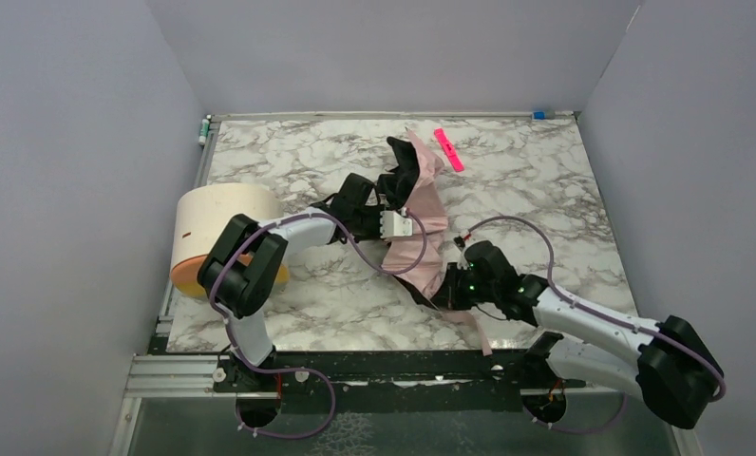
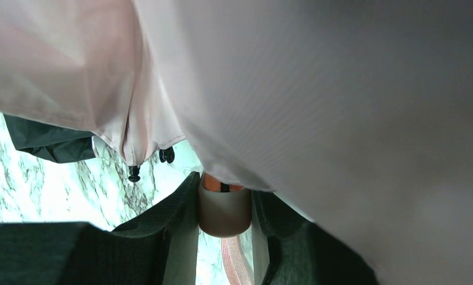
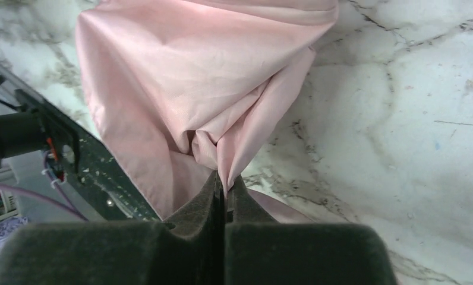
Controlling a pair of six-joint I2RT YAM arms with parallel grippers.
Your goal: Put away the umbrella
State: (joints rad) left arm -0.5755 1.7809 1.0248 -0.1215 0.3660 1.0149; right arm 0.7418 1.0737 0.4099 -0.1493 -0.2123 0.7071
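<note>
1. Right gripper (image 3: 223,189) is pinching a fold of the umbrella (image 3: 180,89) in its pink fabric, fingers clenched tight together.
2. Left gripper (image 2: 224,193) is grasping the umbrella's small handle (image 2: 224,217), one finger pressing on each side.
3. Loosely collapsed, the umbrella is sprawling over the marble table (image 1: 289,161), well to the right of the cream cylinder (image 1: 224,214).
</note>
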